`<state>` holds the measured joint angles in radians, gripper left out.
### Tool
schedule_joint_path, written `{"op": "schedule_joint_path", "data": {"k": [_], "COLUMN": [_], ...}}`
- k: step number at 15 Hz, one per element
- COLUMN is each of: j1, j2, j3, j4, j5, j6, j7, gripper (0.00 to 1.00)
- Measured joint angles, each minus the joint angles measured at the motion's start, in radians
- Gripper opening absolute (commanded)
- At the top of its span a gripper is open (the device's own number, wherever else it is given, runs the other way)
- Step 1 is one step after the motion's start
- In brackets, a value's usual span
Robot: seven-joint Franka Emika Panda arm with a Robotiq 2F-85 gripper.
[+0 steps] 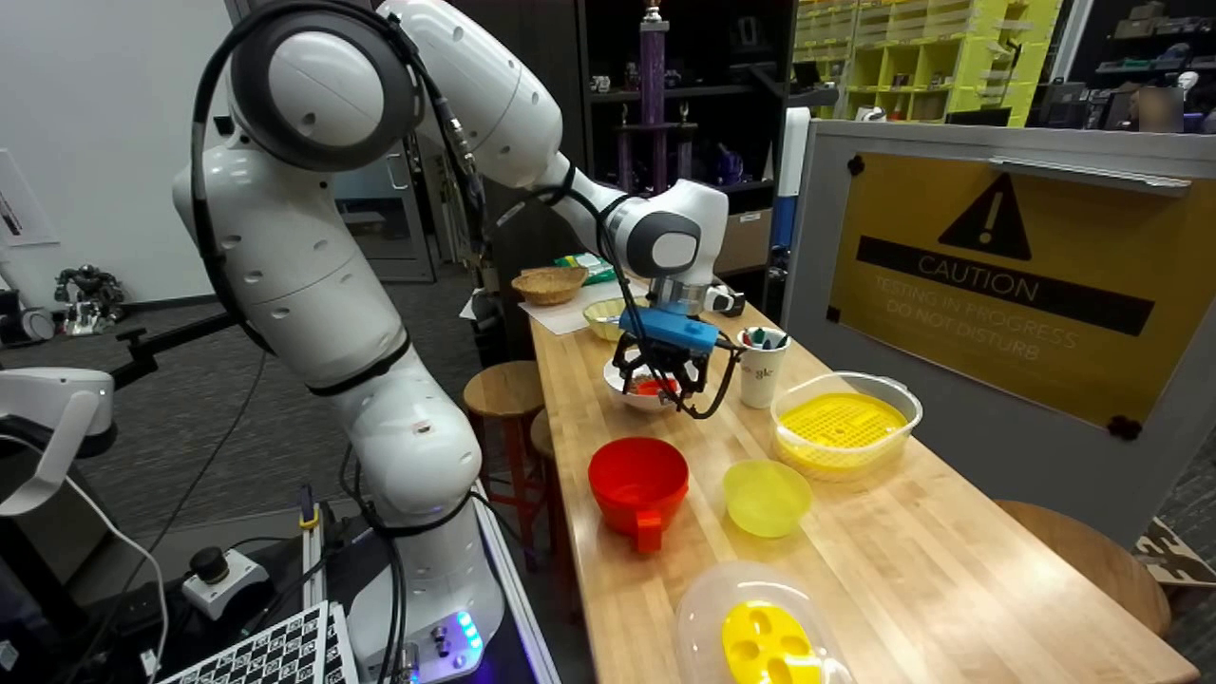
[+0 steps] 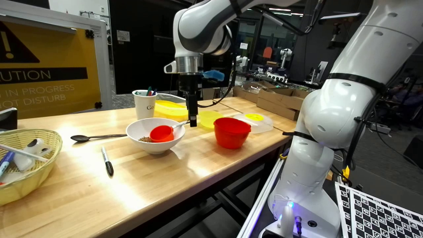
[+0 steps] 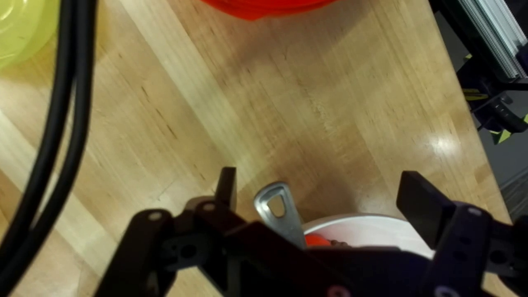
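Hanging above the wooden table (image 2: 82, 198), the gripper (image 3: 319, 181) has its jaws wide apart, holding nothing. In the wrist view, the metal handle (image 3: 291, 222) of a red scoop (image 2: 162, 134) appears between the two fingers (image 3: 420, 202), nearer to the finger at left. The scoop rests inside a white bowl (image 2: 148, 147), beside small brown pieces (image 2: 145, 139), and its handle goes out over the rim. In an exterior view, a red container (image 2: 232, 134) is to the right of this bowl, a white cup (image 2: 143, 109) of pens (image 2: 150, 91) stands on the far side, and a marker (image 2: 107, 162) and a dark spoon (image 2: 87, 137) lie to the left.
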<state>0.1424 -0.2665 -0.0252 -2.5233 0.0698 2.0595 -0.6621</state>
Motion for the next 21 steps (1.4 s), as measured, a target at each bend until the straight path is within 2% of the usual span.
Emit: {"op": "schedule_joint_path", "data": {"k": [21], "j1": [-0.003], "j2": [0.047], "j3": [0.004], "j4": [0.025], "j5": [0.000], "j6": [0.006], "j7": [-0.013], "gripper": [1.00]}}
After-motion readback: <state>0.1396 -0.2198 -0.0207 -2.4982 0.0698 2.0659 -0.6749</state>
